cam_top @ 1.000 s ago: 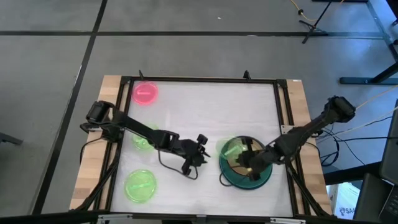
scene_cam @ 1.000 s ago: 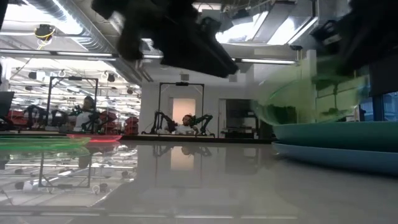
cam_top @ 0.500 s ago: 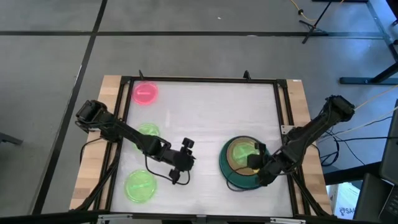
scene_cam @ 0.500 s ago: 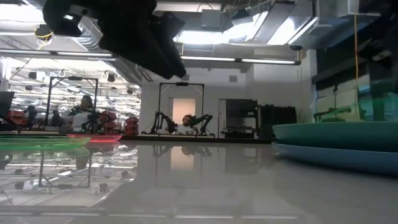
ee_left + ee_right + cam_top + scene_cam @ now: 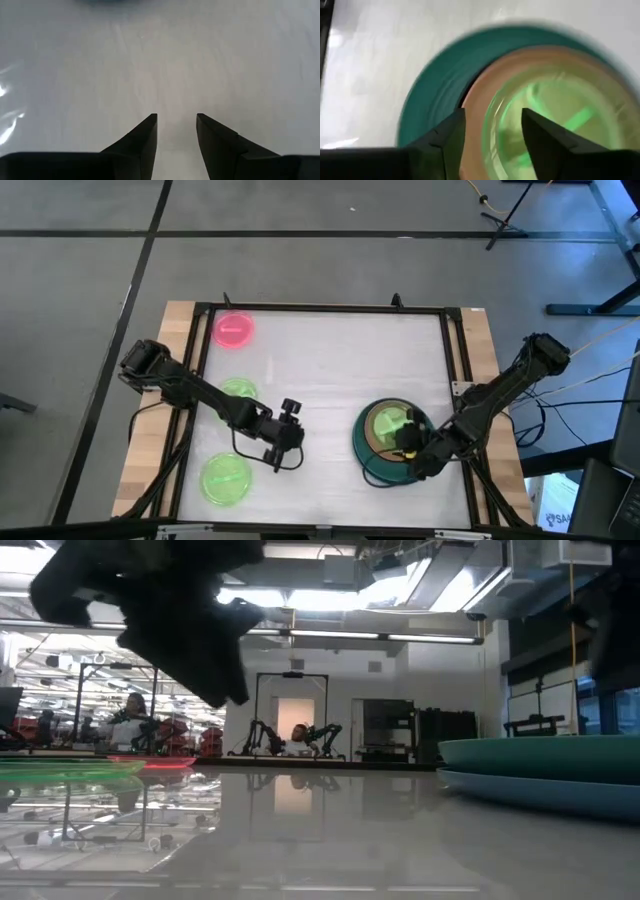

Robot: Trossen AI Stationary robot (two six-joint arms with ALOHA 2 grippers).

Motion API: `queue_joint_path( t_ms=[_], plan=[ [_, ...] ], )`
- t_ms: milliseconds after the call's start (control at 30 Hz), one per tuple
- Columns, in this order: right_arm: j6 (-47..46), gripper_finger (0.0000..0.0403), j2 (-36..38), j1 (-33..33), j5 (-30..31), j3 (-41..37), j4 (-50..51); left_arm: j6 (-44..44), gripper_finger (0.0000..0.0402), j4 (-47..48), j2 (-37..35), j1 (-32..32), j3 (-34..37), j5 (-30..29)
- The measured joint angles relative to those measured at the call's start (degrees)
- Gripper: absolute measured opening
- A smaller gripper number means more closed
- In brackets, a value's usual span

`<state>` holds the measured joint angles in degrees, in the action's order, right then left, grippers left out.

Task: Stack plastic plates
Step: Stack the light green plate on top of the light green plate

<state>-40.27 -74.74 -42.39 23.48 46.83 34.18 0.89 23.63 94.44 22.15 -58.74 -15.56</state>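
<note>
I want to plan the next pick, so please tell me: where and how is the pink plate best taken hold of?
Grip the pink plate by its rim. It lies flat and alone at the table's far left corner, so only the thin edge offers a hold. The left tool is probably the better choice: it is open and empty on that side. Come from above, one finger inside the rim and one outside, on the edge toward the table's middle, away from the frame.

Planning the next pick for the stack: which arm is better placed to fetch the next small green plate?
Left, probably. The left gripper hangs open and empty near the loose green plates; the right gripper is over the stack.
</note>
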Motion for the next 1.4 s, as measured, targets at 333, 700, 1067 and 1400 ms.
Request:
queue_joint_path(
  t_ms=[333,700,1067,1400],
  plan=[
    [12.1,0.0195,-0.2,1.3,12.5,-2.8,-13.4,-17.1,0.0131,0.4,-20.0,-0.1,16.3,-7.9],
    [12.3,0.0195,-0.3,1.3,13.0,-2.9,-13.8,-37.6,0.0131,4.5,-27.4,-0.1,28.4,0.3],
    [12.3,0.0195,-0.3,1.3,14.0,-2.9,-13.5,-42.2,0.0131,5.3,-26.5,-0.1,32.5,0.7],
    [12.3,0.0195,-0.3,1.3,13.9,-2.9,-13.1,-42.1,0.0080,1.9,-26.6,-0.1,35.2,2.2]
  ],
)
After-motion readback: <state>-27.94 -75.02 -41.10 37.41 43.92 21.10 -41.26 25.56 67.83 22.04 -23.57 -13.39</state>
